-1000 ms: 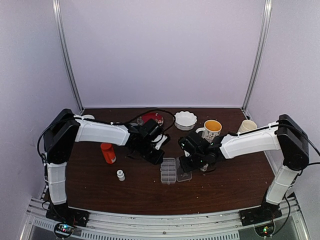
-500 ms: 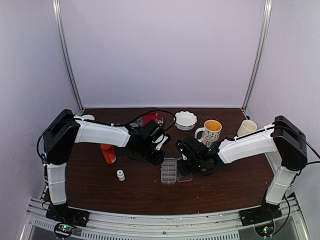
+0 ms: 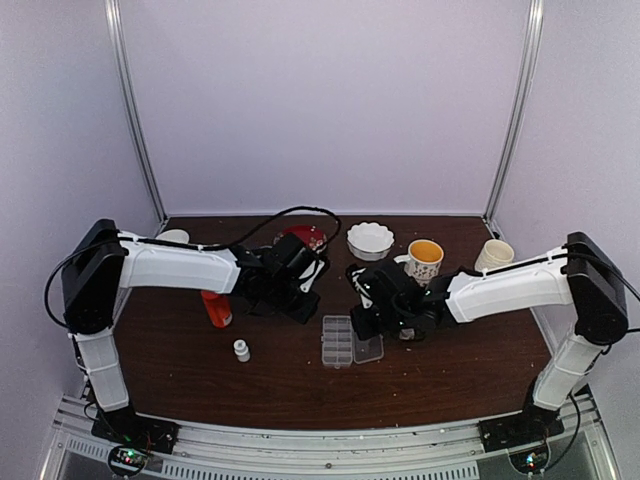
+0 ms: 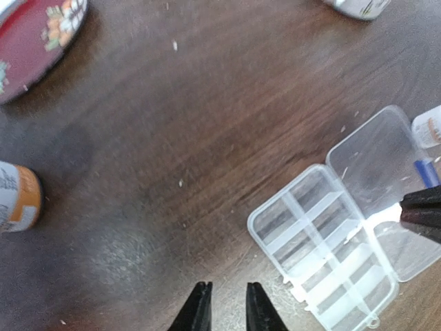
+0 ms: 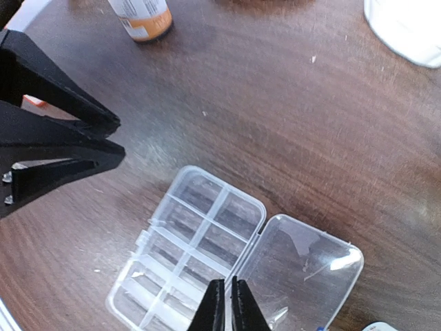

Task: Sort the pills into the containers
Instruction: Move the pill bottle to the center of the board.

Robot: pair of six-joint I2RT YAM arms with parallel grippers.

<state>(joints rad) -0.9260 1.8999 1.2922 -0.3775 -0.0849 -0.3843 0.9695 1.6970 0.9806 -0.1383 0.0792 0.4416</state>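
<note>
The clear pill box point(image 3: 338, 342) lies open on the dark table, its lid point(image 3: 368, 348) flat to the right. Its cells point(image 5: 186, 241) look bare. The pills show only as tiny pale specks point(image 4: 180, 183) on the wood. My left gripper point(image 4: 226, 307) hovers left of the box point(image 4: 331, 262), slightly open with nothing between its fingers. My right gripper point(image 5: 227, 307) is shut and empty above the hinge, beside the lid point(image 5: 310, 269). In the top view the left gripper point(image 3: 303, 303) and right gripper point(image 3: 362, 322) flank the box's far end.
An orange-red bottle point(image 3: 215, 308) and a small white bottle point(image 3: 241, 350) stand left of the box. A grey-capped, orange-labelled bottle point(image 5: 141, 17), a red plate point(image 3: 305, 236), a white bowl point(image 3: 370, 240), a mug point(image 3: 424, 260) and a cup point(image 3: 493, 254) sit behind.
The left arm has lifted, and its fingers have parted a little. The right gripper has shifted left over the box's hinge.
</note>
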